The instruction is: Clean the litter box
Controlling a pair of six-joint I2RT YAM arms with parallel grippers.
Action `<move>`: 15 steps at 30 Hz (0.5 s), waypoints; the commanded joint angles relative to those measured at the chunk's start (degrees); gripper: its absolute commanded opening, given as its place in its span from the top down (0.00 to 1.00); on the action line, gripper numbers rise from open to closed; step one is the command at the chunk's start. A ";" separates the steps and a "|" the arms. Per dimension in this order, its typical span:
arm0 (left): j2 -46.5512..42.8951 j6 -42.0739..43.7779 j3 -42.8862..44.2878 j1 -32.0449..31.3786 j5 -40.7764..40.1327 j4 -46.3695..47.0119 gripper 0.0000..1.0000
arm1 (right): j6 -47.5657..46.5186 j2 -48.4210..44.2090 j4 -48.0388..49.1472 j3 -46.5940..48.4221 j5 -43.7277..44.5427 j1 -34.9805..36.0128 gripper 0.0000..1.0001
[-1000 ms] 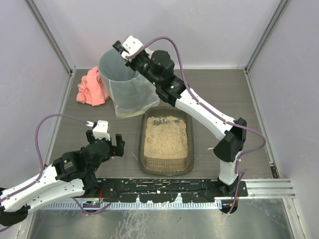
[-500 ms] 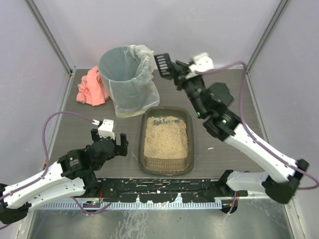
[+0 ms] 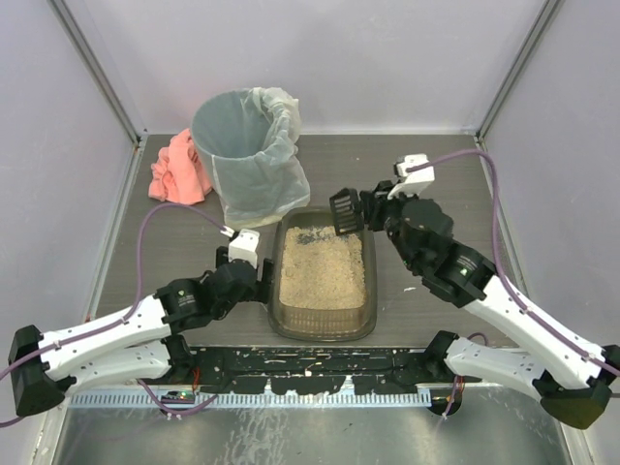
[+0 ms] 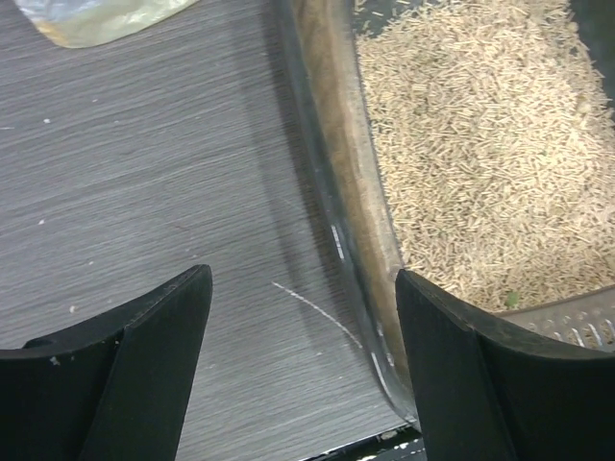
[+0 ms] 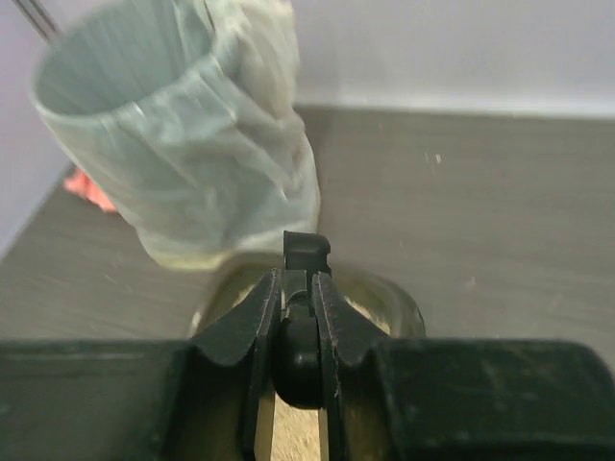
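Shallow dark brown-grey rectangular plastic litter box, beige granules inside, at the centre of the table beside the round grey clear-lined bin: may slide or spill if scooped before it is pinned. Attending: left gripper, jaws apart astride its left rim, could close crookedly. The right gripper, clamped on the small black slotted scoop over the far corner, could strike the wall.

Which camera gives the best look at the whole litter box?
Top external view: the entire litter box shows, rim and litter. Left wrist shows only one long wall and some litter; right wrist, only a blurred bit of rim and some litter.
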 commanded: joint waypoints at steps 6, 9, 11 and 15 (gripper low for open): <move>3.20 0.20 -0.56 0.24 8.02 11.75 0.25 | 5.60 7.64 -11.66 1.90 6.75 0.31 0.99; 4.40 0.00 -0.94 0.19 10.88 13.91 0.27 | 4.76 11.34 -13.26 4.17 7.53 0.43 0.99; 5.32 -0.23 -1.08 0.17 12.26 15.04 0.29 | 4.22 14.72 -15.13 6.61 8.57 0.96 0.99; 6.46 -0.84 -1.72 0.17 14.12 16.01 0.32 | 4.06 22.20 -20.81 12.77 16.72 6.64 0.99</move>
